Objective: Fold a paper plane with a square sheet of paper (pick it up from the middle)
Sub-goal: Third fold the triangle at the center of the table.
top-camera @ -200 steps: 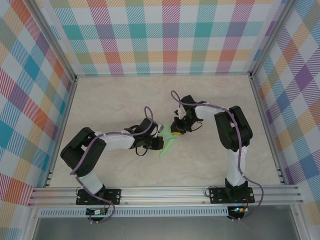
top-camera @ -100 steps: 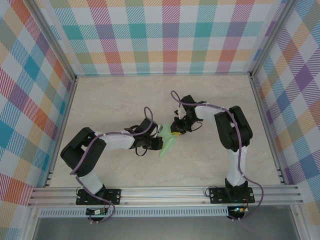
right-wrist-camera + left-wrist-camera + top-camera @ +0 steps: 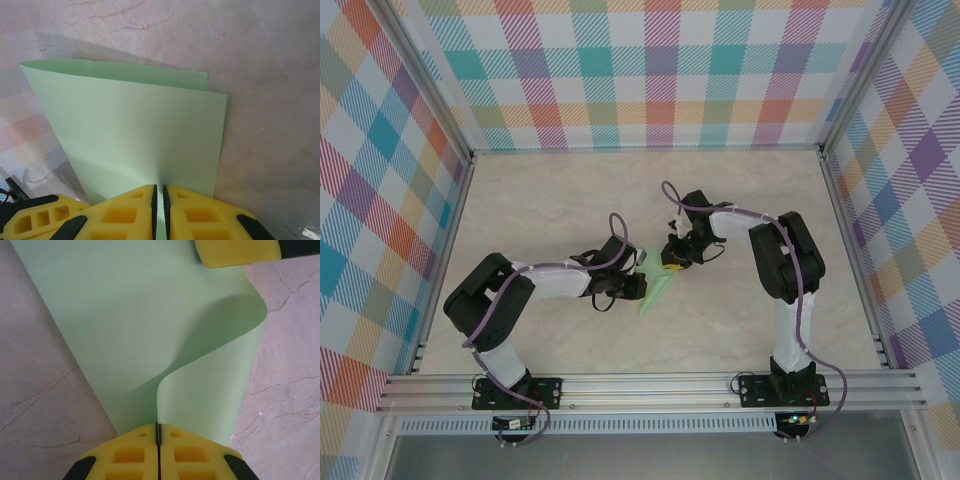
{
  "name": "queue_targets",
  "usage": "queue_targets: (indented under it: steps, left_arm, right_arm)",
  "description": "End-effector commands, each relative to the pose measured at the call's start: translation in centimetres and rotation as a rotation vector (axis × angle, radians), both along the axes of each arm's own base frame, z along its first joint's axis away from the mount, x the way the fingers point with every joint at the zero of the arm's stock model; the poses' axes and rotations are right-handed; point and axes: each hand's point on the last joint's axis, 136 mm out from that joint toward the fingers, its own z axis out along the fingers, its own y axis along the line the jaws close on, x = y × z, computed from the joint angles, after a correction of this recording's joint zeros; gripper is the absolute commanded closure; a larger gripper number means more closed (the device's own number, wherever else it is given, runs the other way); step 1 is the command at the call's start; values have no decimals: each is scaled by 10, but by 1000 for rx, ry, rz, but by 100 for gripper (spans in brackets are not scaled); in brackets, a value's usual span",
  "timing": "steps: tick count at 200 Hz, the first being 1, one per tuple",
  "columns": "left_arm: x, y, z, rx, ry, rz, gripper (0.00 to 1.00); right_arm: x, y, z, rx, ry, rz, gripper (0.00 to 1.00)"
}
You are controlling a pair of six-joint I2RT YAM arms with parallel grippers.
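Table (image 3: 720, 330) with a pale marbled top sits inside checked walls (image 3: 650, 70). The left arm (image 3: 545, 280) and the right arm (image 3: 782, 255) both bend in toward the middle of it. There, between the two wrists, the light green plane (image 3: 654, 292) lies slanted, its narrow end toward the near edge and its far end at the right arm.

The left wrist view shows the plane (image 3: 140, 325) as a folded sheet, one layer bowing up in a curl. In the right wrist view it (image 3: 140, 130) is two layers, the back one peeking out along the top.

The left gripper (image 3: 158, 432) has its yellow pads pressed together, pinching the plane's edge. The right gripper (image 3: 159, 192) rests on top of the sheet, with only a thin slit between the pads. One of its fingers (image 3: 237, 251) rests on the paper in the left wrist view.
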Motion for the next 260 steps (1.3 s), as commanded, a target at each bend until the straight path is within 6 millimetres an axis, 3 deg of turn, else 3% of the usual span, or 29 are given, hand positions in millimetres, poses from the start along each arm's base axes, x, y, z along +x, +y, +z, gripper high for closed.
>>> queue_targets:
  steps: [1,73,124,194,260]
  left_arm:
    - [4,4,-4,21,5,9,94]
    - [6,3,12,-18,-32,27,94]
    - [3,3,3,-5,-12,22,94]
    - [6,5,13,-26,-42,37,96]
    - [3,0,0,-20,6,28,95]
  right_arm:
    - [-7,-5,-11,-51,35,7,85]
    - [-8,-5,-12,-54,36,6,85]
    - [-7,-5,-13,-56,36,4,85]
    - [-9,-6,-14,-60,42,3,85]
    - [-8,-6,-14,-59,40,5,84]
